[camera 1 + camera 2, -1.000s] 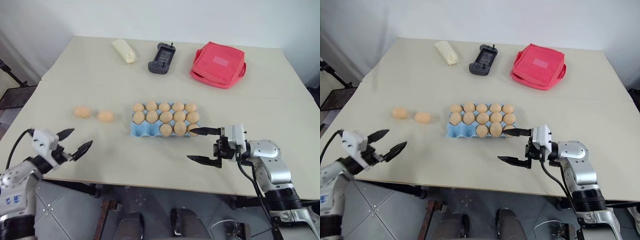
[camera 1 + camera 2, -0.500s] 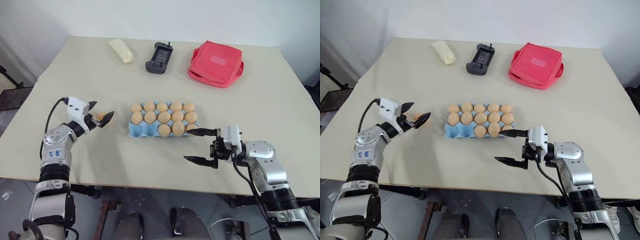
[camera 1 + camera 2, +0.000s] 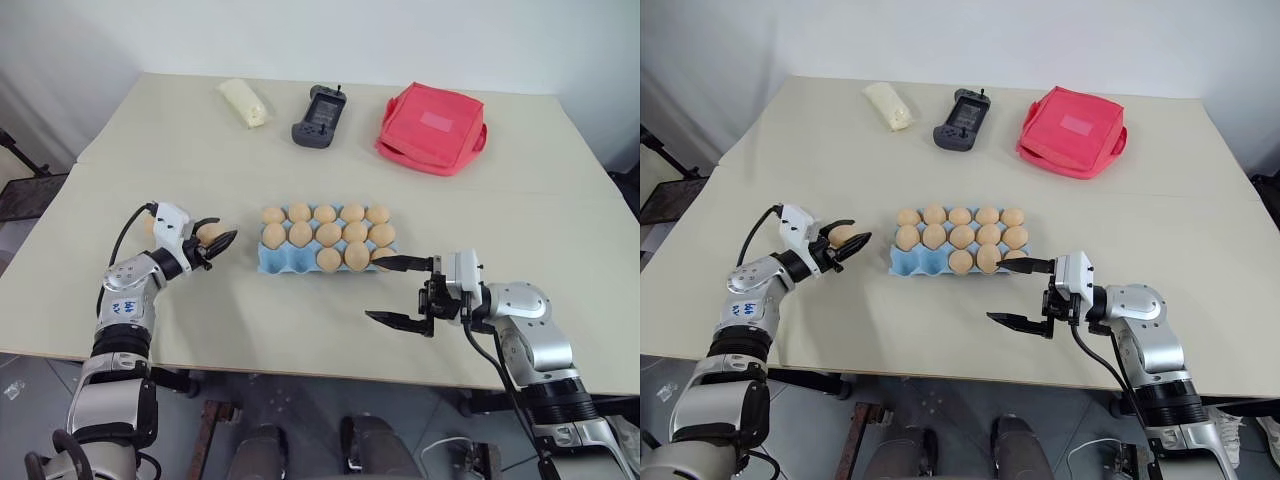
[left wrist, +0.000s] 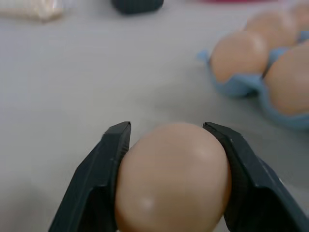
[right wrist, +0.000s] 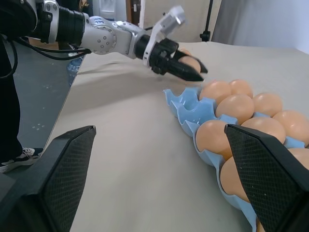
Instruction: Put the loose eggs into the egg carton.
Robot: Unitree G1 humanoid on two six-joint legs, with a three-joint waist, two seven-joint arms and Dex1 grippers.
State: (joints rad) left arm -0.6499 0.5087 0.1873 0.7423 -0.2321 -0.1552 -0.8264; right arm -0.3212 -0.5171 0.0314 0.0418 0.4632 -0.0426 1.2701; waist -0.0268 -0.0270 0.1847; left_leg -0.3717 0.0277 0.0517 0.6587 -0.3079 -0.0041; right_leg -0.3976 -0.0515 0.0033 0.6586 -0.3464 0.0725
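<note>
My left gripper (image 3: 216,239) is shut on a tan loose egg (image 4: 173,176), both black fingers (image 4: 99,188) pressing its sides, low over the table just left of the egg carton (image 3: 285,263). The light blue carton holds eggs in its back and middle rows and three in the front row; its two front-left cups are bare. The right wrist view looks along the carton (image 5: 186,112) to the left gripper (image 5: 192,71) and its egg (image 5: 191,61). My right gripper (image 3: 380,290) is open and empty, one finger beside the carton's front right corner.
Along the table's far side lie a cream packet (image 3: 246,101), a black handheld device (image 3: 318,115) and a red pouch (image 3: 432,127). The table's front edge runs just below both hands.
My left arm swung from the table's front left edge up to the nearer loose egg, and its fingers closed on it. The right arm stayed still.
</note>
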